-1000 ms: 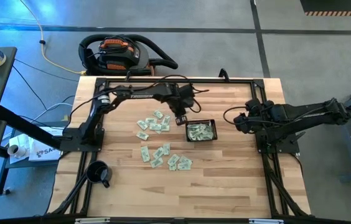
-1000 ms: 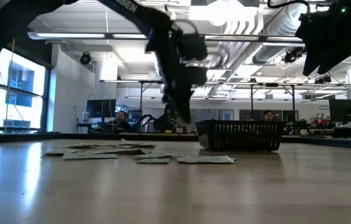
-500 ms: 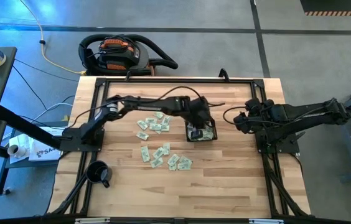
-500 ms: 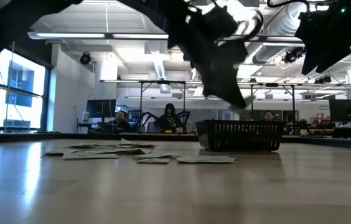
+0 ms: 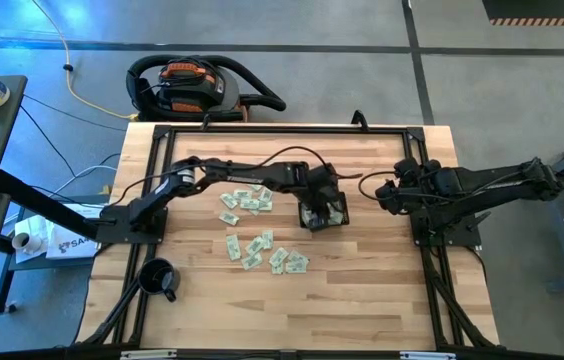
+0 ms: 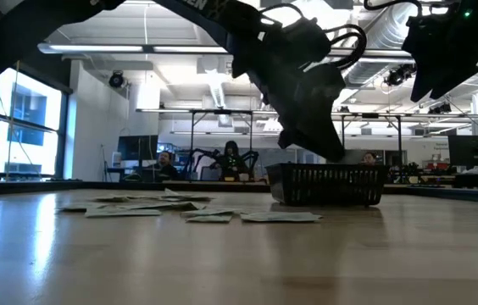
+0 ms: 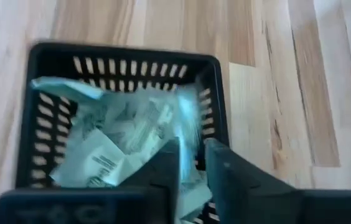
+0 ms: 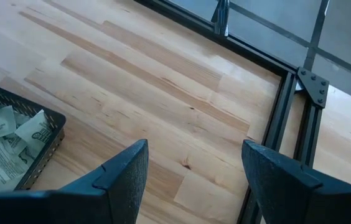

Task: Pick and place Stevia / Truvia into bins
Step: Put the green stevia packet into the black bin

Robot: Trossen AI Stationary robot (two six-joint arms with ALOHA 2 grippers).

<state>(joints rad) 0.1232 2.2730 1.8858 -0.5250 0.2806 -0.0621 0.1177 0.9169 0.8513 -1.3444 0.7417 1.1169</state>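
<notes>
The black basket [image 5: 345, 210] [image 6: 328, 185] stands right of the table's middle with several pale green sachets [image 7: 110, 146] heaped inside. My left gripper [image 5: 314, 208] [image 7: 194, 168] slants down over its left part, fingers apart, with a blurred sachet [image 7: 188, 121] in the gap. More sachets lie flat on the wood in two loose groups [image 5: 247, 198] [image 5: 262, 252]. My right gripper [image 5: 387, 192] [image 8: 194, 162] waits open, high above the table's right side. My left gripper comes at the basket slanting down from the table's left. A blurred sachet [image 7: 187, 109] stands on edge between its fingertips, above the heap. Whether the fingers [image 7: 166, 165] touch it, I cannot tell.
A round black mug [image 5: 158, 279] stands at the near left corner. The black frame rails [image 8: 287, 106] run along the table's edges. Bare wood [image 5: 362, 280] lies near and to the right of the basket.
My left gripper has swung from the far group of sachets toward the table's right, ending over the basket. It has tipped from pointing steeply down to a shallower slant and stayed at about the same height.
</notes>
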